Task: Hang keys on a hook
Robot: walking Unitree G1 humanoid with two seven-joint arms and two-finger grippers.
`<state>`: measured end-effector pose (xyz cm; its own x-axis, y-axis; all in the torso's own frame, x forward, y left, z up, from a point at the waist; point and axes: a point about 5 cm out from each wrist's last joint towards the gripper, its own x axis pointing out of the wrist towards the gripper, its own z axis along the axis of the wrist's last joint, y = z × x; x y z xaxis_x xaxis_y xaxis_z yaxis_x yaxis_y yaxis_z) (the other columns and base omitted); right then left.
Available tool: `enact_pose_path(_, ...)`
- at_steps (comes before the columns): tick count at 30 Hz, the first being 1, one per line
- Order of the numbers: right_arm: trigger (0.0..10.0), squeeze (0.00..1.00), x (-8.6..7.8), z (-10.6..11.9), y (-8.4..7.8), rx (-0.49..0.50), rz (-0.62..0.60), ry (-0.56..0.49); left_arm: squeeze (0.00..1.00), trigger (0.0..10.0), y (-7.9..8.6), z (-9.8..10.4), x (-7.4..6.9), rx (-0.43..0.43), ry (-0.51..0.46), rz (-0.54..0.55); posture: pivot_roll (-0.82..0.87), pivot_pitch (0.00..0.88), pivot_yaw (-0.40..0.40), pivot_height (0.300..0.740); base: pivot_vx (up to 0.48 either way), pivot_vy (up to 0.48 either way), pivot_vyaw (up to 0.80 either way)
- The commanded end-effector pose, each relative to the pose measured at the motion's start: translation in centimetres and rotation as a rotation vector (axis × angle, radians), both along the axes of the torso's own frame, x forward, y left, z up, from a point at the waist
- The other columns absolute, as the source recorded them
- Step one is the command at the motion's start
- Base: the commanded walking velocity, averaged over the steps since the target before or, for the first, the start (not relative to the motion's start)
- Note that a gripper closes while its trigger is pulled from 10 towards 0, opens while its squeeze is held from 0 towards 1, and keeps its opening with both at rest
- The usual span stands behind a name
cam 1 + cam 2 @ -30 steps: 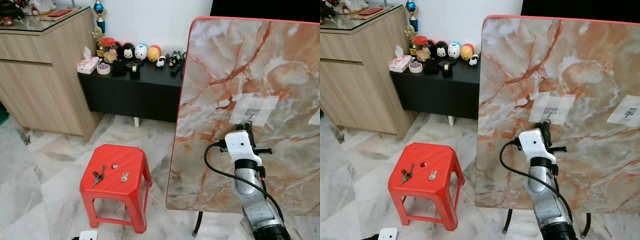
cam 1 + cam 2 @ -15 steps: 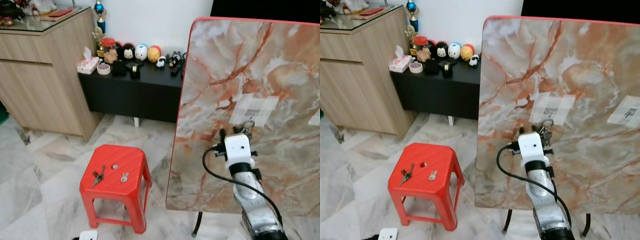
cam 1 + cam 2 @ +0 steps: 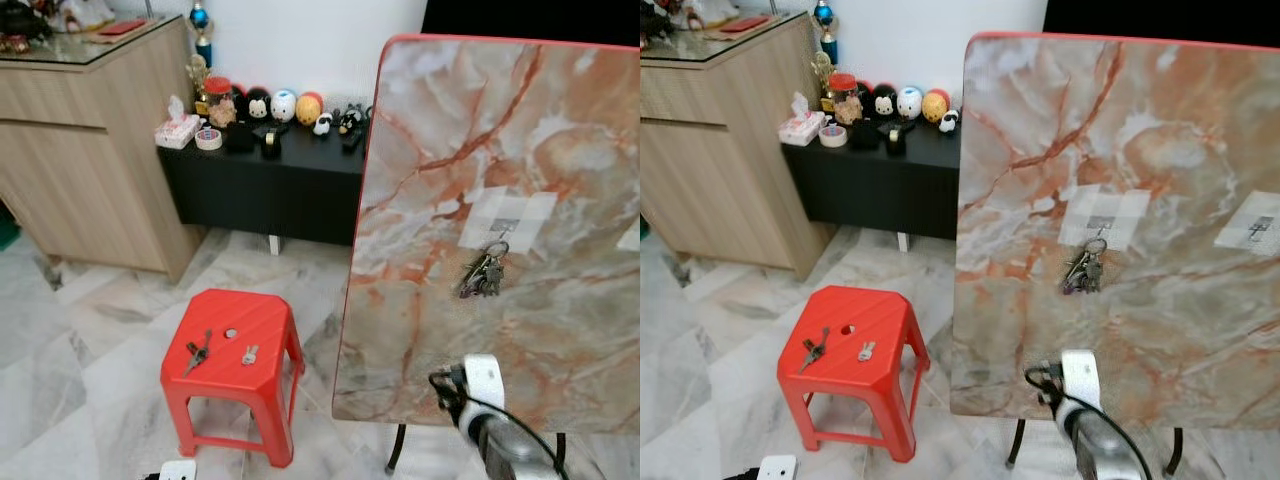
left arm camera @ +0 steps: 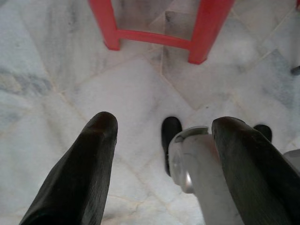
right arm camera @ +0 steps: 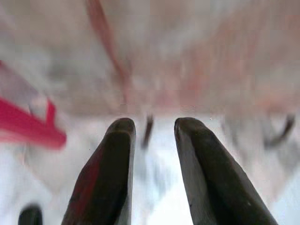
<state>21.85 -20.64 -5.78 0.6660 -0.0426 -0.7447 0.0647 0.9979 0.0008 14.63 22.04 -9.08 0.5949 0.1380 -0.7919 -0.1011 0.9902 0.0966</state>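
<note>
Marble-tiled room with a pale wooden cabinet (image 3: 80, 150), a low black table (image 3: 265, 170) lined with small figurines, a red plastic stool (image 3: 235, 365), and an upright marble-patterned board (image 3: 500, 180). One bunch of metal keys (image 3: 483, 272) hanging from the small taped hook (image 3: 505, 228) on the board, two more loose key sets (image 3: 197, 351) on the stool; right tool (image 5: 152, 178) empty with fingers slightly apart, low beneath the board, left tool (image 4: 161, 168) wide apart above the floor. Likely risk: a bump to the board, shaking the bunch off its shallow hook.

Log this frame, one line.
keys: hanging on hook | right gripper: open, low by panel | left gripper: open, idle
</note>
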Motion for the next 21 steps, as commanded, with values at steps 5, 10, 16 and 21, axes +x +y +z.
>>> enact_pose_path(5, 10.0, 0.0, -5.5, -3.2, 0.3, -0.029, -0.01, 0.212, 0.0, 10.0, 0.7, 0.1, -0.2, 0.022, 0.017, -0.02, 0.01, 0.0, -0.02, 0.735, 0.0, 0.0, 0.0)
enact_pose_path(10, 10.0, 0.0, -6.6, -3.8, 0.4, 0.083, -0.246, 0.198, 0.0, 10.0, 1.0, 0.1, -0.3, 0.021, 0.022, -0.013, 0.01, 0.0, -0.004, 0.735, 0.0, 0.0, 0.0)
enact_pose_path(16, 10.0, 0.0, -6.3, -3.6, 0.0, 0.056, -0.212, 0.195, 0.0, 10.0, 1.3, 0.1, -0.3, 0.018, 0.036, -0.011, 0.01, 0.0, -0.004, 0.735, 0.0, 0.16, 0.0)
enact_pose_path(21, 10.0, 0.0, -5.6, -3.3, -0.1, 0.051, -0.195, 0.178, 0.0, 10.0, 2.6, 0.4, -0.3, 0.028, 0.037, 0.0, 0.01, 0.0, -0.004, 0.735, 0.0, 0.48, 0.0)
